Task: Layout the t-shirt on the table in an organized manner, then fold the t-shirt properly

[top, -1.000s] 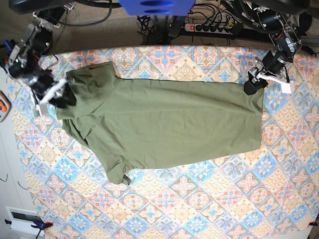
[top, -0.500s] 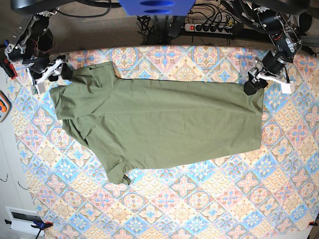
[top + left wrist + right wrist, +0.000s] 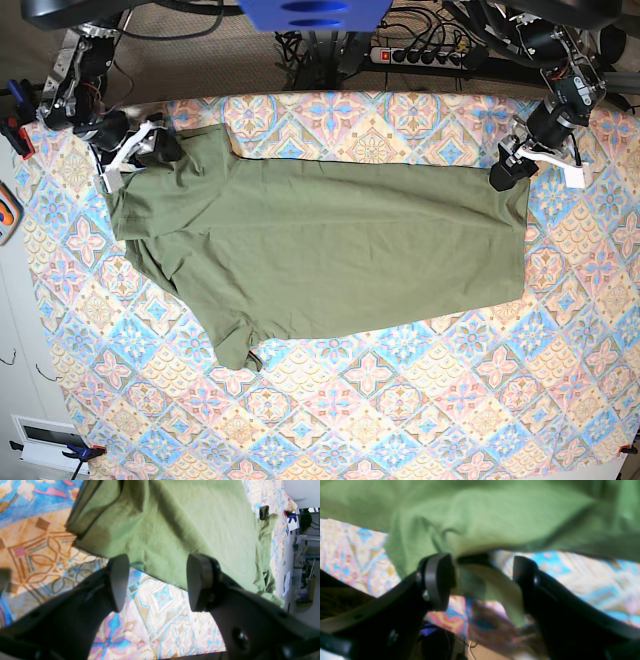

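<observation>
- While my left claw hangs over the far corner of the shirt, its jaws stand wide apart with nothing between them.
- Seen from my left wrist, the shirt's hem corner lies just ahead of my left claw, and bare table shows in the gap between the two pads.
- My left arm reaches down from the far edge of the table, wrist bent so the claw points toward the shirt's end.
- My right claw sits at the opposite end of the shirt, by the shoulder and sleeve, with the arm coming in from the far corner.
- From my right wrist, my right claw is spread open; a blurred flap of the shirt hangs in the gap, touching the pad on one side, and the other pad stands clear of it, so nothing is clamped.
- Beyond both claws the shirt lies spread lengthwise across the table, mostly flat, one sleeve sticking out toward the near side, with some rumpling at the end by my right claw.
</observation>
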